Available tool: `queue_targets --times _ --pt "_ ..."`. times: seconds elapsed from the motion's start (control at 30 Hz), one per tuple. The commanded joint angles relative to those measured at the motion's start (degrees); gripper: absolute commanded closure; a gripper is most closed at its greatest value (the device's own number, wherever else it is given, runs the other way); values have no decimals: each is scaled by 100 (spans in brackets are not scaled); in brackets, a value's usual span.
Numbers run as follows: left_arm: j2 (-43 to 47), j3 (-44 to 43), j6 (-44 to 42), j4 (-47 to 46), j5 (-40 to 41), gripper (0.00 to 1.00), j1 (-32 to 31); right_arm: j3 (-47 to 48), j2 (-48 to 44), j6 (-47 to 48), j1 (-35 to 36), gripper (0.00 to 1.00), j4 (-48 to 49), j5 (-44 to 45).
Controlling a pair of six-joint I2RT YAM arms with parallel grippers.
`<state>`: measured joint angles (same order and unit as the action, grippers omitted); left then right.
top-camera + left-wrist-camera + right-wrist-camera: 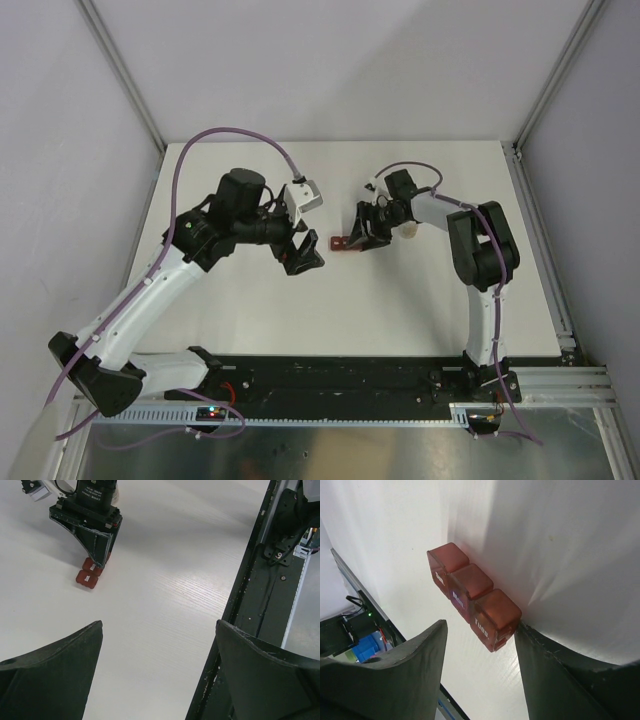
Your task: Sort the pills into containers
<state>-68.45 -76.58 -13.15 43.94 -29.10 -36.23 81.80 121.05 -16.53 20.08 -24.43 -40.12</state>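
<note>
Nearest the overhead camera ran the black rail (340, 378) carrying both arms. Beyond it, over the white table (400, 310), the left gripper (303, 255) hung just beside one end of the red strip of containers (340, 242), apart from it. The right gripper (362, 236) stood over the strip's other end.

Left wrist view: the left gripper's fingers were spread wide with nothing between them. The strip lay well ahead of the fingertips and off to their left, partly under the right gripper.

Right wrist view: the right gripper's fingers were spread, with the strip lying between and just beyond the fingertips. The finger on the right of that view touched the corner of the end container marked "Tues"; the other finger stood apart from the strip. No clamping was evident. All three lids appeared shut.

Task status: no pills appeared in any view, and whether any lay inside the containers could not be told. By this evidence, opening the lids and loading the pills seemingly remained to be done.
</note>
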Motion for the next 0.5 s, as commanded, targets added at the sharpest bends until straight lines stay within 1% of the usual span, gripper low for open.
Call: queue_targets --times 0.0,0.3,0.47 --pt "182 52 -122 -134 -48 3 28 117 -223 232 -110 38 -238 423" --pt "205 100 -152 -133 -49 2 27 120 -382 332 -254 38 -306 432" --pt "253 146 -185 -136 1 2 24 117 -605 497 -357 38 -404 669"
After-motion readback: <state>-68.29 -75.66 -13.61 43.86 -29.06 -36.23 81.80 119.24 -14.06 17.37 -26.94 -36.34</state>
